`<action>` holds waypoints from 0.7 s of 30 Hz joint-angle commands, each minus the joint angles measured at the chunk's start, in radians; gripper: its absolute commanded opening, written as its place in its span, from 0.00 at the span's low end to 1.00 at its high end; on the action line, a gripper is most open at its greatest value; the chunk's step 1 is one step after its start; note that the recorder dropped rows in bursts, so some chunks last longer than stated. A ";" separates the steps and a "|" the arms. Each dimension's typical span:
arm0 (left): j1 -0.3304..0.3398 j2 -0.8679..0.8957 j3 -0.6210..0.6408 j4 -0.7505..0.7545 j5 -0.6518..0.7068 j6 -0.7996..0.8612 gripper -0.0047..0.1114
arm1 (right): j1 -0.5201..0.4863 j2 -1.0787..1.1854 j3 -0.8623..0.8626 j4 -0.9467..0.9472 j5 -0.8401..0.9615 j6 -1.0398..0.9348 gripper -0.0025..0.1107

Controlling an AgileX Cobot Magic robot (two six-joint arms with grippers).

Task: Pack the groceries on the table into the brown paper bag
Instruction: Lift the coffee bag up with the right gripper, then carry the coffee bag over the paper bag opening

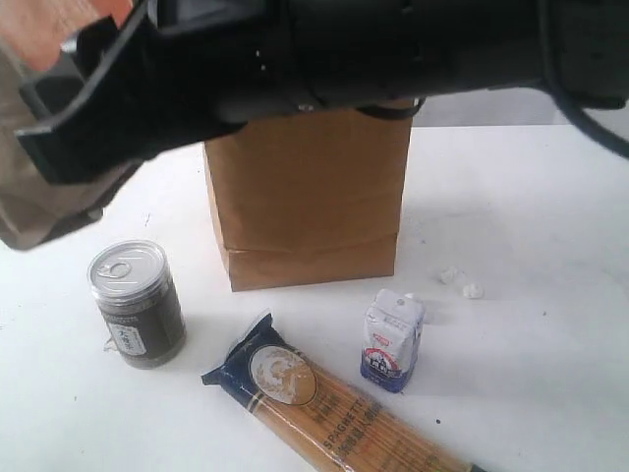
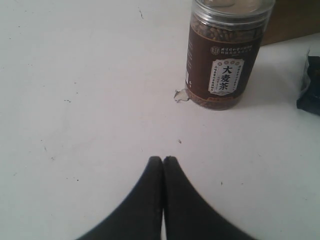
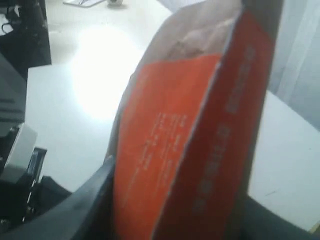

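My right gripper (image 3: 175, 210) is shut on the brown pouch with the orange label (image 3: 185, 135), one finger on each side of it. In the exterior view the pouch (image 1: 44, 202) hangs high at the far left, under a black arm (image 1: 344, 49) that crosses the top. The brown paper bag (image 1: 307, 197) stands upright mid-table, its top hidden by that arm. In front of it stand the silver-topped can (image 1: 136, 303) and the white-blue carton (image 1: 393, 339), and the spaghetti packet (image 1: 329, 408) lies flat. My left gripper (image 2: 163, 159) is shut and empty, low over the table (image 2: 75, 100), short of the can (image 2: 225, 55).
Two small white scraps (image 1: 460, 283) lie right of the bag, and another scrap (image 2: 181, 95) lies at the can's foot. A dark end of the spaghetti packet (image 2: 310, 85) shows beside the can. A second table with dark equipment (image 3: 20, 165) lies beyond.
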State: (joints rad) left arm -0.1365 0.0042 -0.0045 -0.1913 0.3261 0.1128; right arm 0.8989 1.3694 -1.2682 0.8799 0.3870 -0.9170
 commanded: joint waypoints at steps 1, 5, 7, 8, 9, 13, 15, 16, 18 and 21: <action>-0.004 -0.004 0.005 -0.013 0.005 -0.008 0.04 | 0.001 -0.019 -0.040 0.028 -0.157 0.001 0.03; -0.004 -0.004 0.005 -0.013 0.005 -0.008 0.04 | 0.001 -0.021 -0.047 0.028 -0.324 0.001 0.03; -0.004 -0.004 0.005 -0.013 0.005 -0.008 0.04 | 0.001 -0.021 -0.047 0.028 -0.378 0.001 0.03; -0.004 -0.004 0.005 -0.013 0.005 -0.008 0.04 | 0.001 -0.021 -0.047 0.028 -0.432 0.001 0.03; -0.004 -0.004 0.005 -0.013 0.005 -0.008 0.04 | 0.001 -0.021 -0.047 0.028 -0.465 0.001 0.03; -0.004 -0.004 0.005 -0.013 0.005 -0.008 0.04 | -0.003 -0.021 -0.047 0.008 -0.611 -0.005 0.03; -0.004 -0.004 0.005 -0.013 0.005 -0.008 0.04 | -0.003 -0.019 -0.047 0.008 -0.668 -0.033 0.03; -0.004 -0.004 0.005 -0.013 0.005 -0.008 0.04 | -0.003 -0.019 -0.047 0.008 -0.700 -0.054 0.03; -0.004 -0.004 0.005 -0.013 0.005 -0.008 0.04 | -0.003 -0.019 -0.047 0.008 -0.739 -0.115 0.03; -0.004 -0.004 0.005 -0.013 0.005 -0.008 0.04 | -0.003 -0.019 -0.044 0.010 -0.771 -0.223 0.03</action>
State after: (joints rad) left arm -0.1365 0.0042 -0.0045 -0.1913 0.3261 0.1128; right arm 0.8989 1.3659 -1.3022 0.8932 -0.3086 -1.0410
